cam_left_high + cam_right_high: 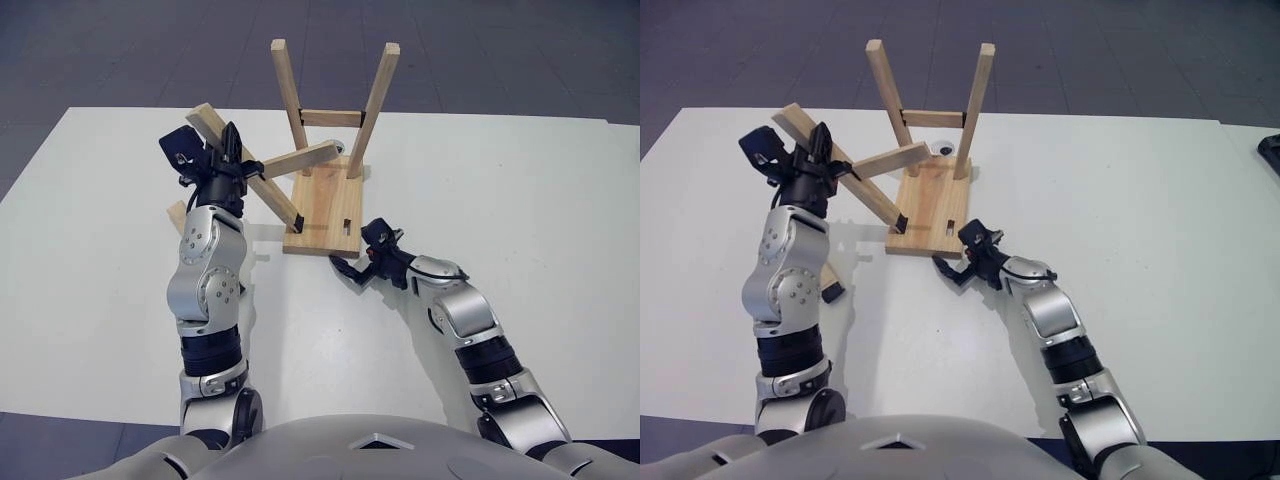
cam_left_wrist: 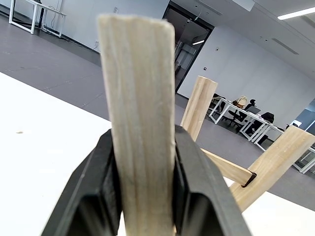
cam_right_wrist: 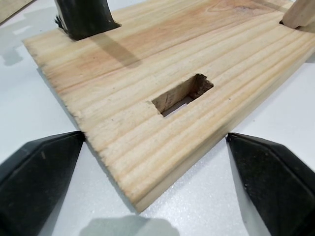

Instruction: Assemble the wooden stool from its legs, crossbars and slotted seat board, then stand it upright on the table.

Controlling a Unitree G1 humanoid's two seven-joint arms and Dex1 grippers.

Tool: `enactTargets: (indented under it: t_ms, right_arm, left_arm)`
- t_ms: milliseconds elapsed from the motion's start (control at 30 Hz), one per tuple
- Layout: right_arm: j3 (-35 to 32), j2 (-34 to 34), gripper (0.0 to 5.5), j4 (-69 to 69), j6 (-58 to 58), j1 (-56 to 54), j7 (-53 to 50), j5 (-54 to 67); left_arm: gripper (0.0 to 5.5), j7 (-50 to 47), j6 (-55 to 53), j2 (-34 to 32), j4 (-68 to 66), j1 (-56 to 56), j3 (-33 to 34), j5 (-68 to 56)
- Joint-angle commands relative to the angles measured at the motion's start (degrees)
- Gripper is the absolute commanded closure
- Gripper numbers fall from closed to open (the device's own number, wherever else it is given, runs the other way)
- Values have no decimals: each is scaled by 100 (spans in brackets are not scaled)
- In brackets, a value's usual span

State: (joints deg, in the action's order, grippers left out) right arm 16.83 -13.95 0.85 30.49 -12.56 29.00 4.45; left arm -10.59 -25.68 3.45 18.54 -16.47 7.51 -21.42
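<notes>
The slotted seat board lies flat on the white table. At its far end two legs stand up, joined by a crossbar. My left gripper is shut on a tilted leg of a second leg frame. That leg's black-tipped end rests on the board, and its crossbar points toward the standing legs. My right gripper is open at the board's near corner, one finger on each side. An empty slot lies just beyond that corner.
The table has free room to the right and in front of the board. A small round object sits behind the board's far end. Something black lies at the table's far right edge. Dark floor surrounds the table.
</notes>
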Motion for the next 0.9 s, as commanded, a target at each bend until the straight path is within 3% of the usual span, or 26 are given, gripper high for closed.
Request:
enactTargets:
  t_ms: [33,367,567,733,900]
  right_arm:
    - [275,-23,10,122,204,200,63,-131]
    - [292,-32,10,29,267,269,40,-138]
    - [332,-177,10,-156,392,313,137,-129]
    - [369,-287,10,-289,497,354,183,-126]
    - [424,-332,10,-364,594,315,230,-123]
  left_arm:
    - [446,132,-303,-78,17,204,-354,209]
    - [446,410,78,-109,331,455,-623,512]
    - [446,838,273,-573,610,1593,-1074,997]
    - [446,1087,213,-929,796,2421,-1185,1154]
    - [446,828,-328,-793,483,2313,-1015,1066]
